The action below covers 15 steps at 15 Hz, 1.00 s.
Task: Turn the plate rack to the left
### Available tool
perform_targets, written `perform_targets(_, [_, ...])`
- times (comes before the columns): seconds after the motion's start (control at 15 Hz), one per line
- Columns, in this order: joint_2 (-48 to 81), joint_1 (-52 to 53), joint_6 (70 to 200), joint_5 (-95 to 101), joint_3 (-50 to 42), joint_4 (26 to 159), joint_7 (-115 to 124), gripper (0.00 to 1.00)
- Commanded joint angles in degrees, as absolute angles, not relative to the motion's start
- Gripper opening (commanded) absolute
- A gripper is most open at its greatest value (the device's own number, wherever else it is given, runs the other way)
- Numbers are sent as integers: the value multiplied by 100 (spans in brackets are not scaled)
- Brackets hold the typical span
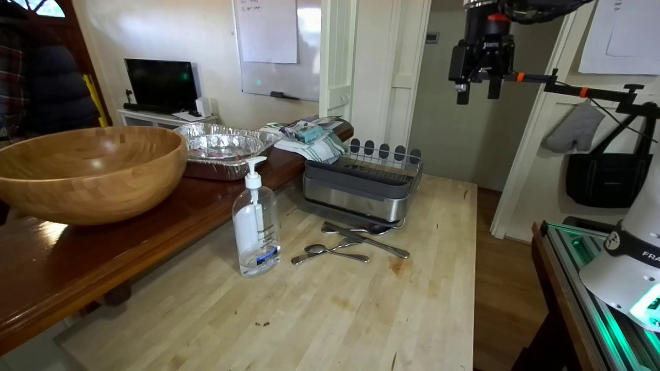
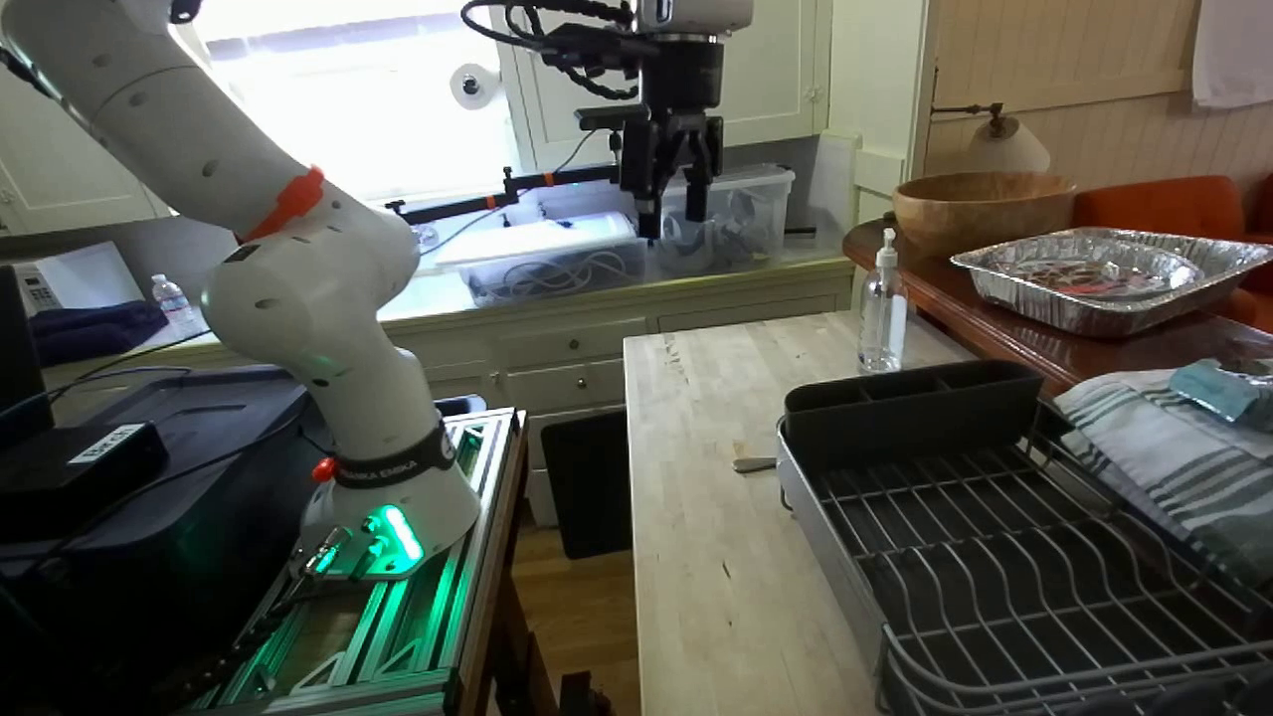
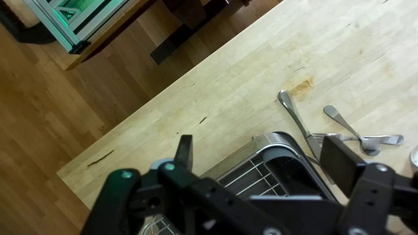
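— Nearest in the wrist view is the Robotiq gripper. Holding anything?

— No, its fingers are spread wide, nothing between them, well clear of the wooden worktop.

— And the wire dish rack?

— On that worktop, next to the striped towel, the table knife just beside the end with the dark cutlery caddy.

— How will it handle?

— I'd guess stiff and fairly light, readier to slide than lift. Smooth steel may slip in the grip.

— Where would you take hold?

— The robot-side steel wall, near a corner, one finger inside, one outside. Not the caddy; I suspect it could come loose.
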<state>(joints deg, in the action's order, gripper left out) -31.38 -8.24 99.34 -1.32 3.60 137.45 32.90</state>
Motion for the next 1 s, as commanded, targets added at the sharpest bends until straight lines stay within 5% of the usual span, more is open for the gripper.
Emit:
perform_targets(0.0, [-2812,-1059,10430,-371,48,13960,3447,100])
perform_targets(0.93, [-1386,-1348,13483,-1046,-810,14427,3153,100])
